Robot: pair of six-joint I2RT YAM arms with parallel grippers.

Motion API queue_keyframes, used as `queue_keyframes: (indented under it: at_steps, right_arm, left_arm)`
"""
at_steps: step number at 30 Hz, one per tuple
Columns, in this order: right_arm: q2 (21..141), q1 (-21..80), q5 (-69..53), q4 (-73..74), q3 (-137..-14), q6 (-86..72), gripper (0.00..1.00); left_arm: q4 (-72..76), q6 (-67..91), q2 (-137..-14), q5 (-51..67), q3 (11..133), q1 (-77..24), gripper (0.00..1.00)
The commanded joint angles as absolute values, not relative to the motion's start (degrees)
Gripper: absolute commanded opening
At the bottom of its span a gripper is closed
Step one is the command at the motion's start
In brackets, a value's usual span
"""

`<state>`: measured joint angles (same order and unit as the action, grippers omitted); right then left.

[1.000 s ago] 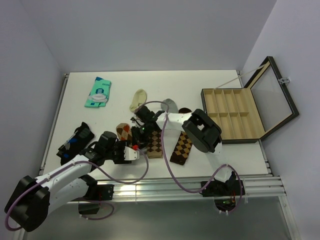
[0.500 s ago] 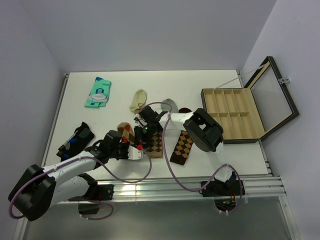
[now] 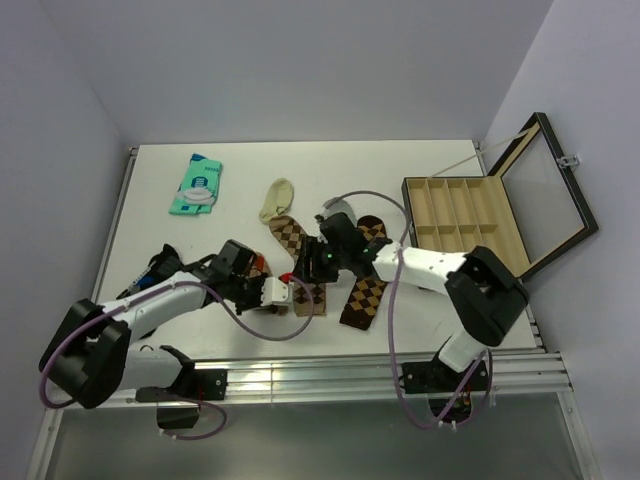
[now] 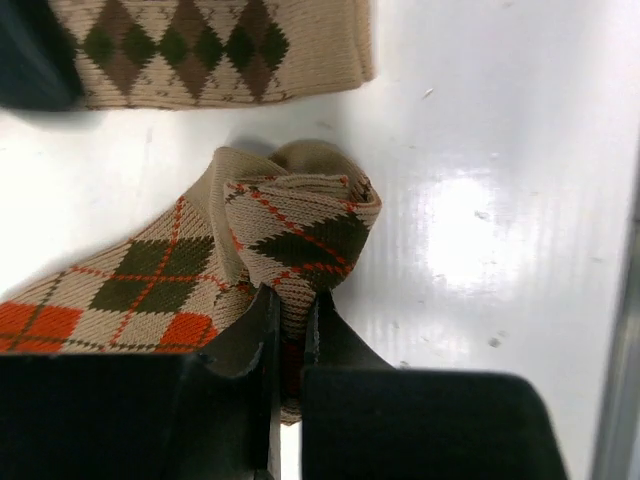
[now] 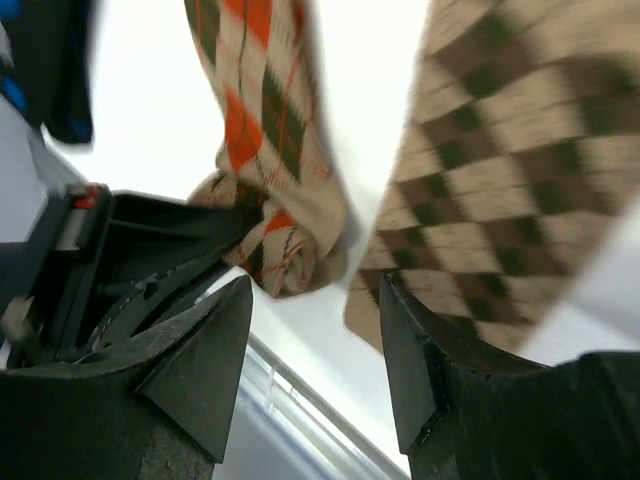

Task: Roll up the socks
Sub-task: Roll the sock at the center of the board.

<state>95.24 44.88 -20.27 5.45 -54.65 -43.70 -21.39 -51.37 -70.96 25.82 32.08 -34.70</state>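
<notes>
My left gripper [image 4: 290,315] is shut on the folded end of the red-orange argyle sock [image 4: 290,235]; the rest of that sock trails off to the left. The tan sock with dark brown diamonds [image 4: 200,45] lies just beyond it. In the right wrist view my right gripper [image 5: 315,300] hangs open above the gap between the red-orange sock [image 5: 265,130] and the tan sock [image 5: 510,150], holding nothing. From above, the left gripper [image 3: 285,292] and right gripper [image 3: 318,262] are close together over the red-orange sock and the tan sock [image 3: 297,240]. The dark brown sock with tan diamonds [image 3: 365,290] lies to the right.
An open wooden box with compartments [image 3: 465,232] stands at the right. At the back lie a teal packet [image 3: 197,185], a cream sock [image 3: 277,200] and a grey sock [image 3: 340,208]. A dark blue-black item [image 3: 150,280] lies at the left. The metal rail [image 3: 330,372] runs along the front edge.
The left gripper has shut on the red-orange sock's folded end. The right gripper let go, opened and drew back to the right; its arm has swung out to the right.
</notes>
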Motion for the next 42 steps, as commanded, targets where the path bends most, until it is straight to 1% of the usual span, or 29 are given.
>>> queue_keyframes:
  at_steps: [1,5,9,13,16,21,23,31,35,42]
  right_arm:
    - [88.52,44.03,-8.81,0.18,-48.54,-46.05,0.61]
    - [82.89,44.03,-4.05,-6.74,-41.76,-45.53,0.61]
    - [76.12,45.0,-1.85,-13.87,-34.47,-41.76,0.61]
    - [73.04,50.87,4.29,-16.35,-33.66,-34.12,0.62]
    - [74.61,58.26,7.56,-17.4,-35.77,-27.26,0.64]
    - [81.99,64.94,3.88,-23.46,-38.05,-18.64,0.66]
    - [85.93,65.56,3.26,-23.99,-39.89,-15.48,0.67]
    - [94.47,66.71,-1.04,-26.89,-45.08,-10.9,0.7]
    - [96.85,68.29,-0.62,-26.89,-47.9,-10.46,0.71]
    - [98.0,69.08,-0.52,-28.04,-48.08,-10.37,0.72]
  left_arm:
    - [-32.42,-52.64,-74.43,34.35,36.2,-31.83,0.0]
    - [-39.71,-55.8,-80.84,37.87,42.17,-28.13,0.0]
    - [-51.63,-61.76,-87.96,41.04,48.33,-24.27,0.0]
    - [-61.85,-67.23,-96.14,43.41,54.48,-20.23,0.0]
    - [-67.74,-70.13,-102.38,43.77,58.53,-19.25,0.0]
    - [-71.54,-71.89,-109.06,43.51,61.96,-18.72,0.0]
    - [-72.77,-71.98,-110.73,43.5,62.84,-18.63,0.0]
    - [-74.53,-72.6,-112.06,43.59,63.28,-18.54,0.0]
    - [-73.65,-71.72,-111.97,43.51,62.67,-18.54,0.0]
    - [-72.69,-71.46,-111.53,43.59,62.05,-18.54,0.0]
